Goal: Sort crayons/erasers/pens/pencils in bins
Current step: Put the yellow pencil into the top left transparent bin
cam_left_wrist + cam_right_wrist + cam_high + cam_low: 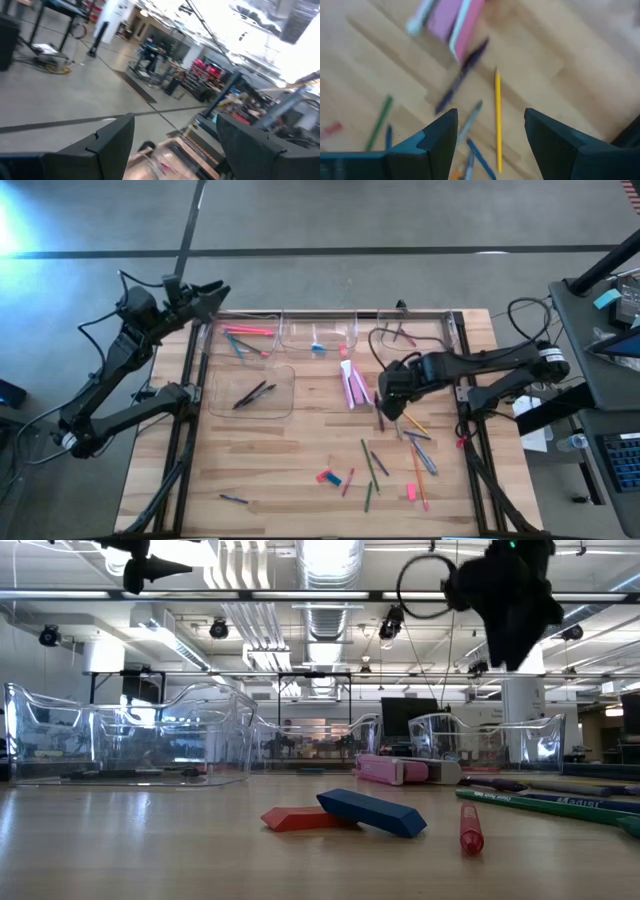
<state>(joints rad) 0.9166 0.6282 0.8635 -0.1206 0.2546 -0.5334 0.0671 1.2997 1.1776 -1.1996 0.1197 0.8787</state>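
The right gripper (384, 416) hangs over the middle of the table (300, 490), fingers spread and grasping nothing, above a scatter of thin sticks. Its wrist view shows a yellow pencil (497, 117) and a dark pen (460, 77) lying close between its fingers' line of sight, with a pink box (457, 22) just beyond. The left gripper (212, 293) is raised off the far left corner, fingers released and empty, pointing out into the room.

The four bins (320, 330) sit along the far edge and toward the left side; one (250, 392) already holds dark sticks, another (245, 338) a pink one. The erasers (345, 812) (a blue block resting partly on a red-pink one) lie near the table's front edge, with another pink one (411, 492) toward the front right.

The risk, as I judge it, is crowding: the sticks under the right gripper lie near and across each other, so a descent could pinch two at once or roll a neighbour away. Thin round sticks may also slip from the pads.

Some lettering shows on a green stick (560, 805) in the low view, too small to read.
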